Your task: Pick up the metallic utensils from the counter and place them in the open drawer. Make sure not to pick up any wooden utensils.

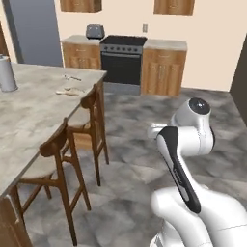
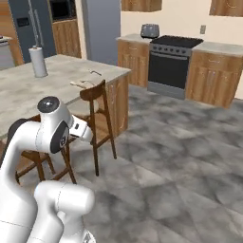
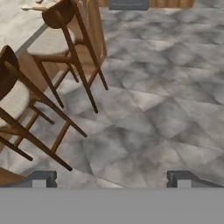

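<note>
2 metallic utensils (image 1: 72,77) lay near the counter's (image 1: 34,111) far corner, well apart from the gripper (image 3: 111,179) (wide open, empty). The base needed to drive closer and avoid the stools (image 1: 58,154).

Two stools (image 1: 72,144), one stove (image 1: 123,58), one toaster (image 1: 95,31)

Utensils (image 1: 70,84) lie on the counter (image 1: 34,106) (far corner), stools (image 1: 62,149) alongside.

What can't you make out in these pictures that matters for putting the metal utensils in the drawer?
- Utensils at the counter's far corner: too small in both base views to tell metal from wood.
- Hand view: one utensil cut off by the top edge.
- Gripper: just the fingertips, wide apart.
</note>
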Robot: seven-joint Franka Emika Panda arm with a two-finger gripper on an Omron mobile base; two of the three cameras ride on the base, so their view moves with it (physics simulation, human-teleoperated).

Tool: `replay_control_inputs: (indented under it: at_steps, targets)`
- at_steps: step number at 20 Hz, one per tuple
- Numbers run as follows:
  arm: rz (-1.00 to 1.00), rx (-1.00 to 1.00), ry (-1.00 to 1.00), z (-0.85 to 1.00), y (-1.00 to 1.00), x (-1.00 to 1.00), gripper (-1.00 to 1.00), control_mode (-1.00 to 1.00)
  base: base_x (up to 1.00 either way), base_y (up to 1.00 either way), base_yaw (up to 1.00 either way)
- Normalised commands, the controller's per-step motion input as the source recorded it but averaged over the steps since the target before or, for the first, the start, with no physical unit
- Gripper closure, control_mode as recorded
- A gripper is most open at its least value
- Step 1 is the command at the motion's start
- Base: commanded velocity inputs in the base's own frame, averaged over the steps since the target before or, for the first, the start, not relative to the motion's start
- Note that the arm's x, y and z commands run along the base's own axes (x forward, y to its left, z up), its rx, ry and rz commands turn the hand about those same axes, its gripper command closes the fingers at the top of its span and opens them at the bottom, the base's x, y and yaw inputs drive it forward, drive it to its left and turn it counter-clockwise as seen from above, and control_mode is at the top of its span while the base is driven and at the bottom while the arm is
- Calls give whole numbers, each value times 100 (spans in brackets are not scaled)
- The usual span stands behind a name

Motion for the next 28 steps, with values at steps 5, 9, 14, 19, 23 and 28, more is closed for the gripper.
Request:
replay_control_inputs:
  at_steps: [5, 9, 14, 19, 23, 28]
  targets:
    - [0, 0, 0, 0, 0, 0, -100, 100, 100, -99, 46]
    - [0, 0, 0, 0, 0, 0, -100, 100, 100, -96, 48]
    - [0, 0, 0, 0, 0, 0, -100, 100, 100, -95, 52]
    - [0, 0, 0, 0, 0, 0, -100, 100, 100, -90, 58]
    - [0, 0, 0, 0, 0, 0, -100, 100, 97, -99, 51]
    - [0, 0, 0, 0, 0, 0, -100, 100, 89, -100, 47]
